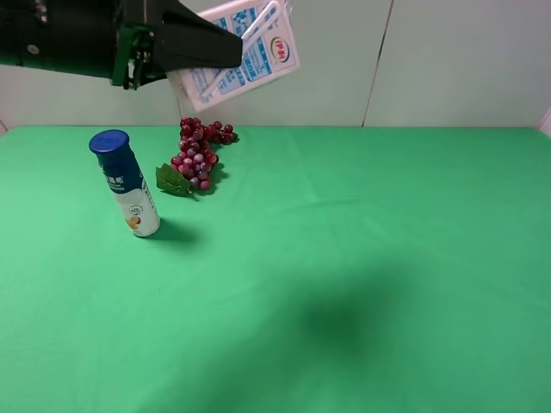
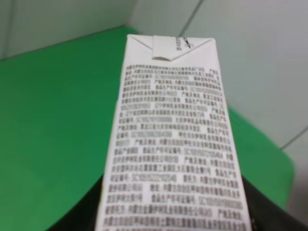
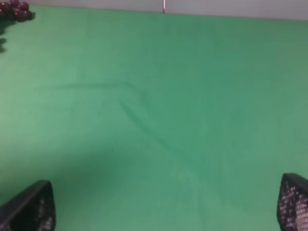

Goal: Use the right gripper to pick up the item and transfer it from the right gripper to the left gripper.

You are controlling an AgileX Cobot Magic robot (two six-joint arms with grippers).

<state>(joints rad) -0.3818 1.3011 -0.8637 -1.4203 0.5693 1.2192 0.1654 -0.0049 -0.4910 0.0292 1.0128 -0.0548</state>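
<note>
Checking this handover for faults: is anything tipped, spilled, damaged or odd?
Nothing looks damaged or spilled. The small white drink carton with blue print hangs tilted in the air, clamped in the jaws of the black left gripper. The blue-capped white bottle stands upright and the red grape bunch lies whole. Only a faint crease marks the green cloth.
</note>
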